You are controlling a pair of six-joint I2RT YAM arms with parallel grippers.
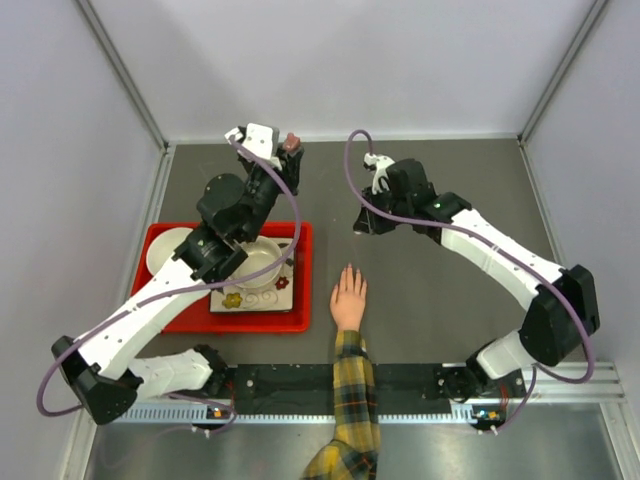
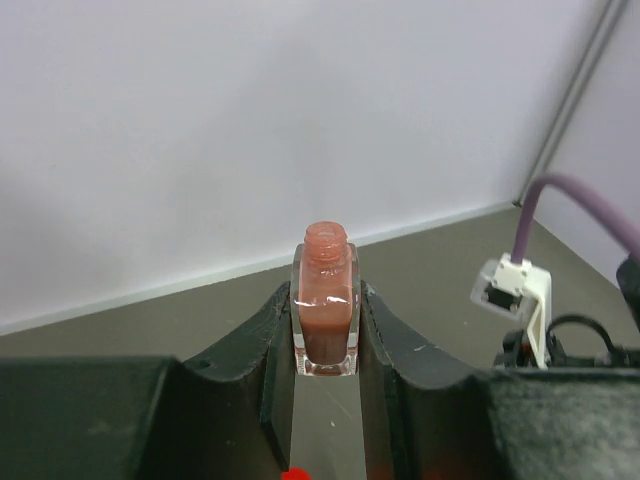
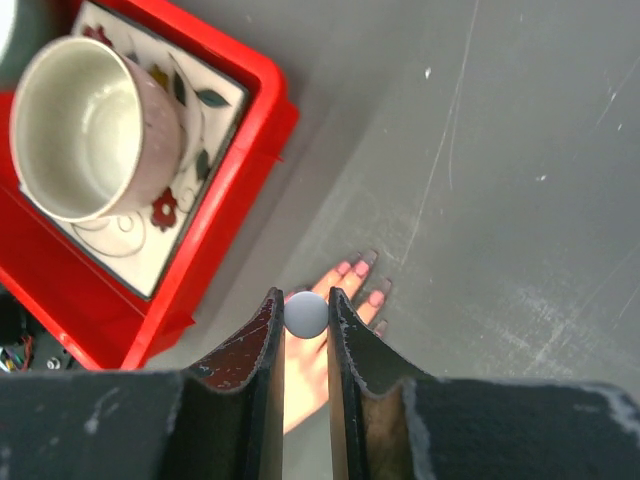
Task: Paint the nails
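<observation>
Pink covers the visible nails (image 3: 362, 268) beyond your right gripper (image 3: 304, 300), closed on the cap (image 3: 306, 316); left gripper (image 2: 325, 290) clamps the bottle (image 2: 325, 312); other nails are hidden.

Grey table (image 1: 450, 300): red tray (image 1: 300, 322) sits at 9 o'clock. Inside it, a square floral plate (image 1: 262, 300) occupies the 4 o'clock portion, with a cream bowl (image 1: 265, 265) upright on it. A white round dish (image 1: 165, 250) lies at the tray's 10 o'clock corner, partly obscured.

table (image 1: 450, 200): grey | on it: red tray (image 1: 270, 324); hand (image 1: 349, 298), flat
</observation>
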